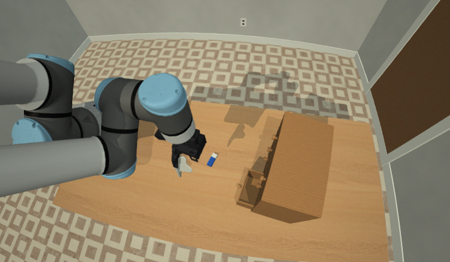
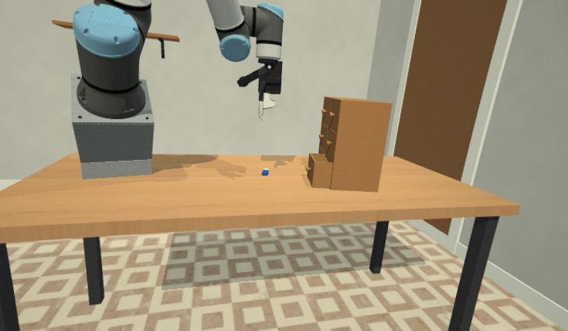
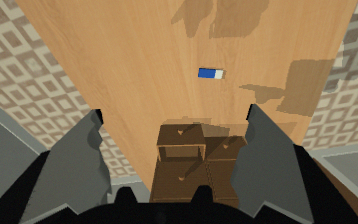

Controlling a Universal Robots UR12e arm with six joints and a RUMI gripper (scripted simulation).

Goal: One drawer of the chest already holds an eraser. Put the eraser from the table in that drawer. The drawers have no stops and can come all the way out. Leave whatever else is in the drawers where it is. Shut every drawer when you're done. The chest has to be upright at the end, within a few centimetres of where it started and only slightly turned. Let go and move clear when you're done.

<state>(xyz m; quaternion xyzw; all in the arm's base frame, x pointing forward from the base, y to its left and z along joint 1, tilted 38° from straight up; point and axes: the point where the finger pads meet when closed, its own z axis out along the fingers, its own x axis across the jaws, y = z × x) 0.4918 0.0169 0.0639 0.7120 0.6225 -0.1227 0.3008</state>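
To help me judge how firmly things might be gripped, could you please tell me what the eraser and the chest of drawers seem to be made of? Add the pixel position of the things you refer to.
The eraser point(image 1: 212, 160) point(image 2: 265, 172) point(image 3: 210, 73) looks like white rubber or vinyl in a matte blue sleeve, perhaps card, judging by its crisp colour break. The chest of drawers point(image 1: 301, 162) point(image 2: 359, 144) appears wooden, with a dull finish: fine grain lines run across its panels, though veneer is possible.

Seen from above, open air surrounds the eraser point(image 1: 210, 161) point(image 2: 265, 172) point(image 3: 207, 73). At its four o'clock, the open bottom drawer point(image 1: 244, 204) point(image 2: 321, 174) point(image 3: 190, 136) blocks low passage.
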